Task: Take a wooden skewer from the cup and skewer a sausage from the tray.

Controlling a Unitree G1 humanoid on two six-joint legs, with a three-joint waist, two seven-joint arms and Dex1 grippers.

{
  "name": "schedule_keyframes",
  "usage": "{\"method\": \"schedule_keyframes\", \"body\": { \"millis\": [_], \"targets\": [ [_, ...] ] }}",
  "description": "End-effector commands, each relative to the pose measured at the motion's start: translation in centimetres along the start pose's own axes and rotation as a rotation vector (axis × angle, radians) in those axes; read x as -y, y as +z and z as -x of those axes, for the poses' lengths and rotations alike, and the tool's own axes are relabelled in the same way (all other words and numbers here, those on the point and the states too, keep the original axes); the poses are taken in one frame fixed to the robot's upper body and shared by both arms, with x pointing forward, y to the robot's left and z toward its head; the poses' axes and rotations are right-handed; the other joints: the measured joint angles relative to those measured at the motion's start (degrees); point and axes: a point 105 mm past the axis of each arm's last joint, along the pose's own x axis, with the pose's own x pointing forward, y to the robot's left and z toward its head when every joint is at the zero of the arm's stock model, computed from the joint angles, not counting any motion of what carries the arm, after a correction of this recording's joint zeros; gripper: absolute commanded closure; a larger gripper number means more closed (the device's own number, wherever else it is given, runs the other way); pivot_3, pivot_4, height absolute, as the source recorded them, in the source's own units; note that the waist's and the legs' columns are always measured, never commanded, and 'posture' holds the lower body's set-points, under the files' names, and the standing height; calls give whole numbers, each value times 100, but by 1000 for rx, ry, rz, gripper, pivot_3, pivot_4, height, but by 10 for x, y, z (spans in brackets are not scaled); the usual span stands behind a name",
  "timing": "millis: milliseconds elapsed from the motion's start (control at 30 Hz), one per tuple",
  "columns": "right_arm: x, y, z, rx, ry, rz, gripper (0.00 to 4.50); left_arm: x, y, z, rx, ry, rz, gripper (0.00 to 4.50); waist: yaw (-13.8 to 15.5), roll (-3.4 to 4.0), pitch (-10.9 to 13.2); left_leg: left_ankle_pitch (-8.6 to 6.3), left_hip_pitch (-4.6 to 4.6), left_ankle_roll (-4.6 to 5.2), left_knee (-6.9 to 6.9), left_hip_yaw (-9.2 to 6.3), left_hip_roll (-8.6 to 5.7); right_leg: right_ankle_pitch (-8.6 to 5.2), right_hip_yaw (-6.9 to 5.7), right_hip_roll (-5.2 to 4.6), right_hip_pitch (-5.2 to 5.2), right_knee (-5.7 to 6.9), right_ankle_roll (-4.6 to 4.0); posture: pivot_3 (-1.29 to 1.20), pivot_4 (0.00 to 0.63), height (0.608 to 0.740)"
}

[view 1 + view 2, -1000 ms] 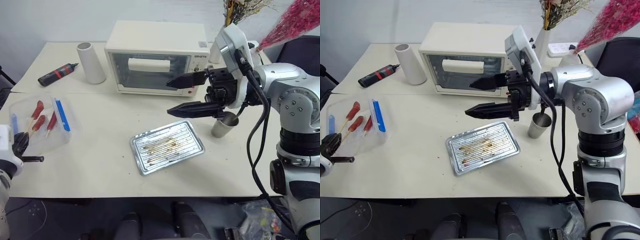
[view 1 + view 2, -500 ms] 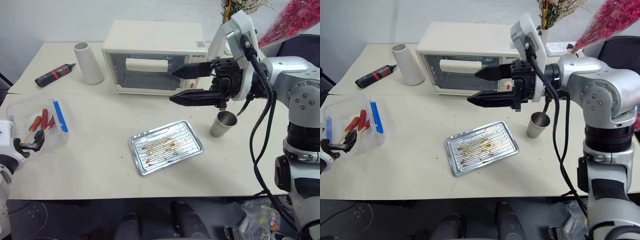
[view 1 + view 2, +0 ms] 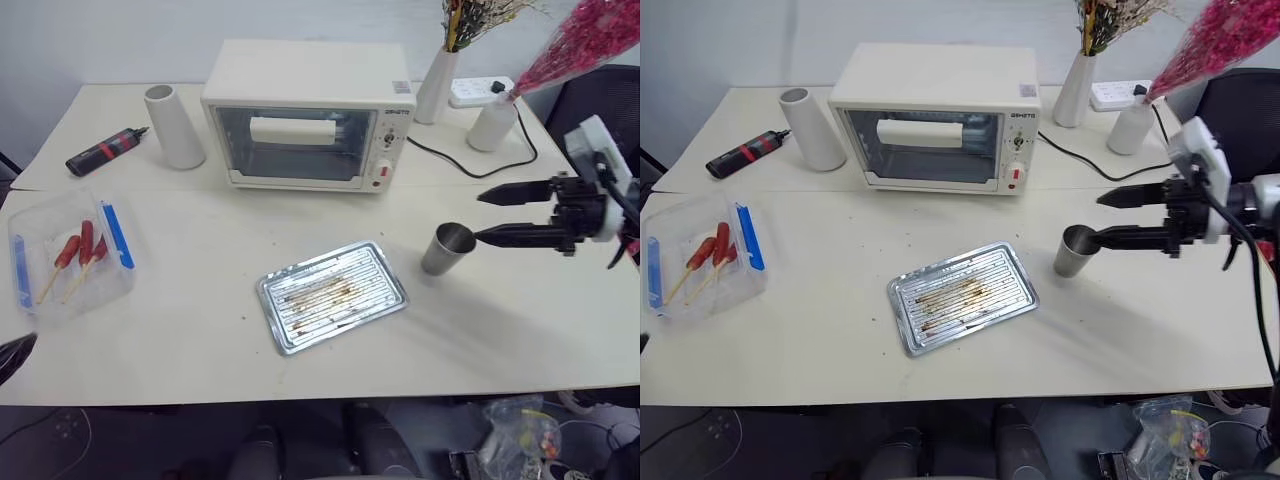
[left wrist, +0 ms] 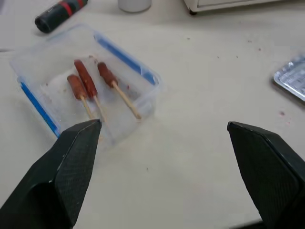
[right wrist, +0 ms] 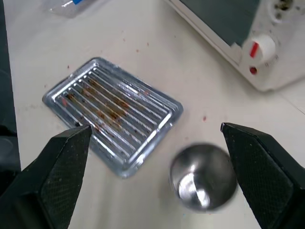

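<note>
Three skewered sausages (image 3: 78, 243) lie in the clear box (image 3: 30, 290) at the left, with the left gripper (image 4: 164, 143) wide open and empty above it. The tray (image 3: 333, 295) at centre holds only grease. The cup (image 3: 446, 249) looks empty; the right gripper (image 3: 492, 215), open and empty, hovers just right of it. Judging by this, the work looks finished, and nothing remains to skewer.

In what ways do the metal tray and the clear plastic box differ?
The tray is shiny silver metal, flat and ridged, and holds only brown grease streaks. The clear plastic box has higher see-through walls with blue edges and holds three skewered sausages. The tray lies mid-table; the box lies at the table's left side. Both are rectangular, lying at an angle.
</note>
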Motion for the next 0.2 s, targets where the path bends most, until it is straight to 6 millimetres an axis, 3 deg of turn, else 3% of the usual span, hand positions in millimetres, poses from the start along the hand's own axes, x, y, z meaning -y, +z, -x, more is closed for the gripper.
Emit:
{"method": "schedule_keyframes", "body": {
  "millis": [33, 200],
  "targets": [
    [9, -1, 30, 9, -51, 27, 0, 2, -2, 9, -22, -47, -34, 17, -15, -10, 5, 0, 8, 0, 5, 3, 2, -1, 2, 6, 8, 0, -2, 0, 150, 740],
    [17, -11, 42, -4, -73, 20, 0, -5, -8, 6, -19, -20, -55, 17, -26, -11, 7, 7, 33, -1, 16, 10, 6, -2, 18, 22, 30, -1, -5, 0, 150, 740]
  ]
}}
